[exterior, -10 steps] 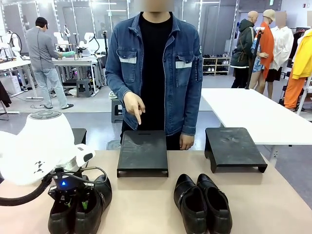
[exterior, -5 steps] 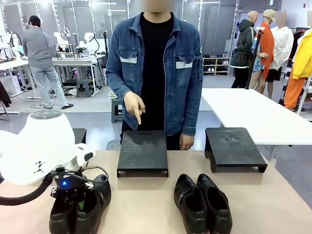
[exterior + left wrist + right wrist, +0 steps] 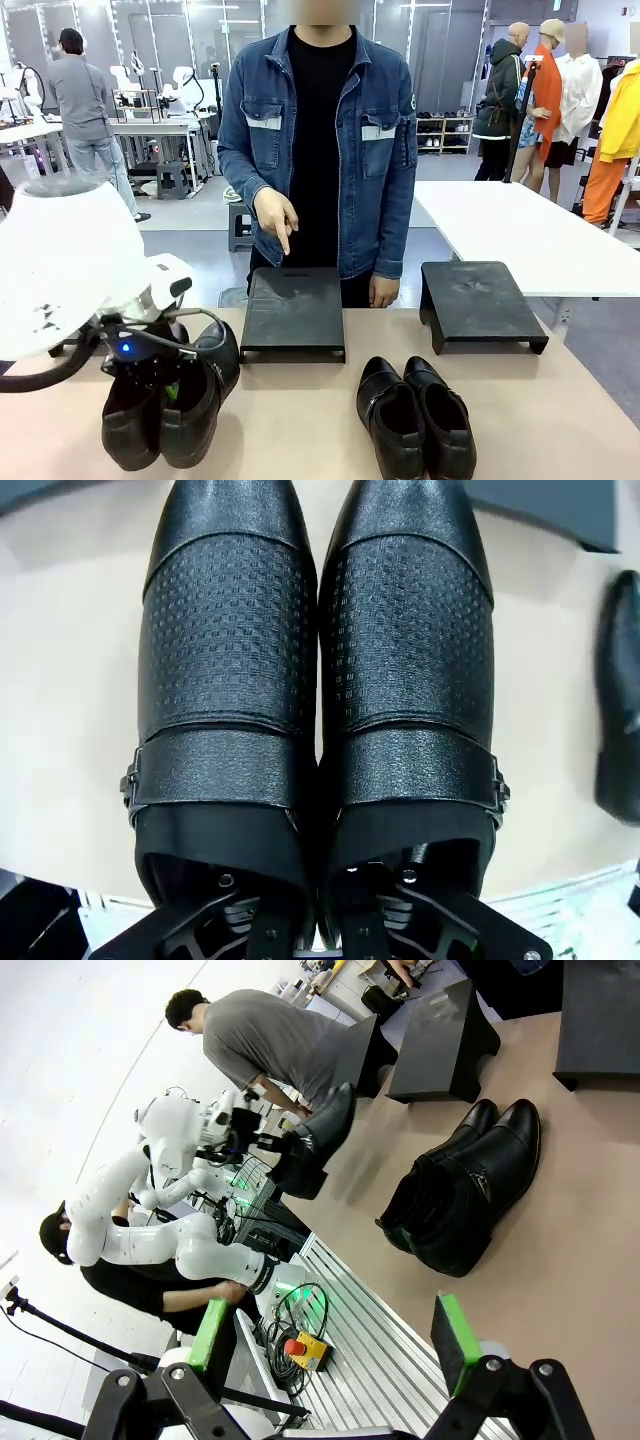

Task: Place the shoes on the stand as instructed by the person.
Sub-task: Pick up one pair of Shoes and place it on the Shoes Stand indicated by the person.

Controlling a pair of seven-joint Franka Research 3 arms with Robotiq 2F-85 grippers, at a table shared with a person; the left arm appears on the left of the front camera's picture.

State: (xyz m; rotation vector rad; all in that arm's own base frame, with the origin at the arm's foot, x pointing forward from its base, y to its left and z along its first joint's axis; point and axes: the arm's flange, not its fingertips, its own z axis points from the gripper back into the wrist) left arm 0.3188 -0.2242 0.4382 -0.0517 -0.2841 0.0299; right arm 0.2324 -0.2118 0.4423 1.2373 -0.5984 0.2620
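My left gripper (image 3: 152,388) is shut on the inner walls of one pair of black shoes (image 3: 170,412), holding them together just above the table at the front left. In the left wrist view the two shoes (image 3: 315,680) point away, with my left gripper (image 3: 320,925) down inside their openings. The second pair (image 3: 415,420) lies on the table right of centre, also seen as the pair (image 3: 460,1200) in the right wrist view. The person (image 3: 318,140) points a finger (image 3: 283,243) down at the middle stand. My right gripper (image 3: 330,1355) is open and holds nothing.
A second black stand (image 3: 480,303) sits at the far right of the table. A white table (image 3: 520,235) stands behind it. Bare tabletop (image 3: 300,420) lies between the two pairs. An emergency-stop box (image 3: 305,1352) and cables lie beside the table's metal frame.
My left arm has risen, lifting the held pair of shoes off the table and a little toward the stands. The person's pointing hand has stayed put.
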